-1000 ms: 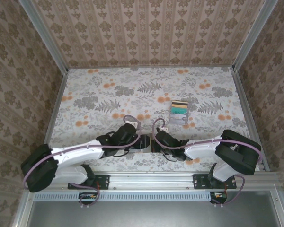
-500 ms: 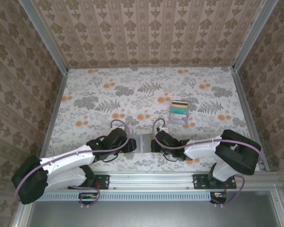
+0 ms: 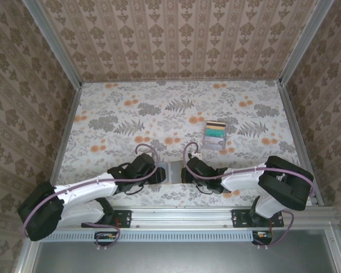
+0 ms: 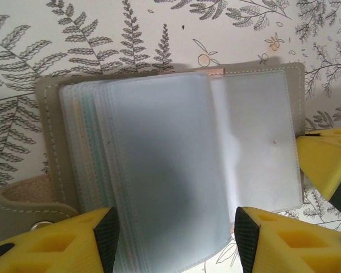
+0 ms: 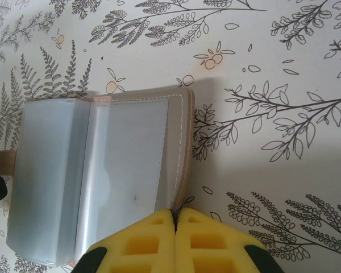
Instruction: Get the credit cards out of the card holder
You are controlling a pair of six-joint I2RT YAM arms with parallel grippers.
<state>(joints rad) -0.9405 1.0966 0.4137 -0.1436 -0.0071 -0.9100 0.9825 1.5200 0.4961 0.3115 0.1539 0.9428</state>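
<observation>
The card holder (image 3: 171, 170) lies open on the table near the front edge, between my two grippers. Its taupe cover (image 4: 51, 136) frames a fan of cloudy clear sleeves (image 4: 159, 170). My left gripper (image 4: 176, 239) is open, its yellow fingers either side of the raised sleeve's lower edge without touching it. My right gripper (image 5: 175, 215) is shut on the right edge of the card holder (image 5: 131, 148), pinning that cover. The right gripper's yellow finger (image 4: 329, 165) shows at the holder's side. The credit cards are hidden; the sleeves facing me look blank.
A clear plastic box (image 3: 215, 135) with stacked coloured cards stands behind and to the right of the holder. The holder's snap strap (image 4: 28, 205) sticks out at its left. Patterned walls enclose the table on three sides.
The left gripper has drawn back left off the card holder, uncovering it, then edged slightly back right. The right arm has not moved.
</observation>
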